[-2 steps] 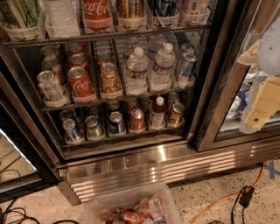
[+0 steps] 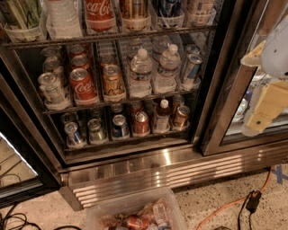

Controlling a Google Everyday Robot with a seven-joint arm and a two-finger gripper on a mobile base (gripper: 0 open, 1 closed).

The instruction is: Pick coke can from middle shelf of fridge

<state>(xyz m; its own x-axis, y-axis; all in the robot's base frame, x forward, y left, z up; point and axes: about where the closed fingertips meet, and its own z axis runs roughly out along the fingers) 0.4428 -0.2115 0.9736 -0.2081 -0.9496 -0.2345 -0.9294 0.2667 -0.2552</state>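
Observation:
The coke can (image 2: 82,85), red with white script and a silver top, stands at the front of a lane on the left of the middle shelf (image 2: 148,95) in the fridge (image 2: 215,90). More red cans stand in line behind it. My gripper (image 2: 263,110) shows as cream and white parts at the right edge, in front of the fridge's right-hand glass door. It is well to the right of the can and apart from it.
Beside the coke can stand a silver can (image 2: 50,88) on its left and a copper-orange can (image 2: 112,81) on its right, then water bottles (image 2: 140,72). Another Coca-Cola can (image 2: 100,13) stands above. A clear bin (image 2: 135,214) and an orange cable (image 2: 234,202) lie on the floor.

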